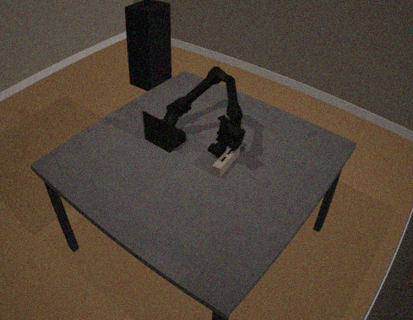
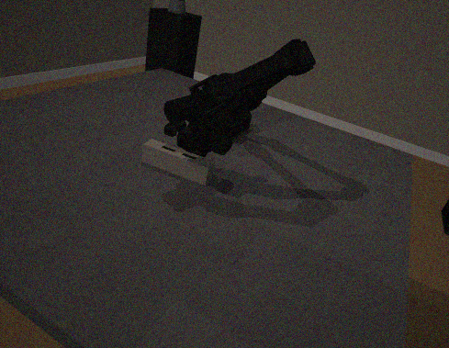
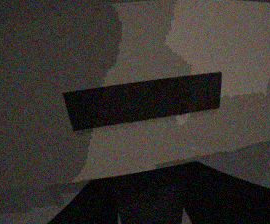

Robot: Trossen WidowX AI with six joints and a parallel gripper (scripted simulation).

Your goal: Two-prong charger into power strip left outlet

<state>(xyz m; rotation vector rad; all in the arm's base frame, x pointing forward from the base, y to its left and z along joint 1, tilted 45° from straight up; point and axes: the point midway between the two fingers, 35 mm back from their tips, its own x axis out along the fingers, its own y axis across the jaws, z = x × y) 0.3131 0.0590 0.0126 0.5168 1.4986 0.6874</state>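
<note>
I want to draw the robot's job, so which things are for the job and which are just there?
For the job:
- power strip
- gripper, shut on something too dark to name

Just there:
- black pedestal

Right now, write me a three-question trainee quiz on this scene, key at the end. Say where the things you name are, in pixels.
1. Multiple choice: What stands on the table point(image 1: 161, 192) point(image 2: 212, 274) just below the gripper point(image 1: 230, 149) point(image 2: 194, 151)?
A) a bowl
B) the strip point(image 1: 220, 170) point(image 2: 175, 165) point(image 3: 235, 120)
C) a lamp

2. True or false: The gripper's jaws are wide open with nothing between them.

3. Fill in: In the wrist view, the slot point(image 3: 145, 101) in the strip looks ____ in colour.

Key: 1 B; 2 false; 3 black
</note>
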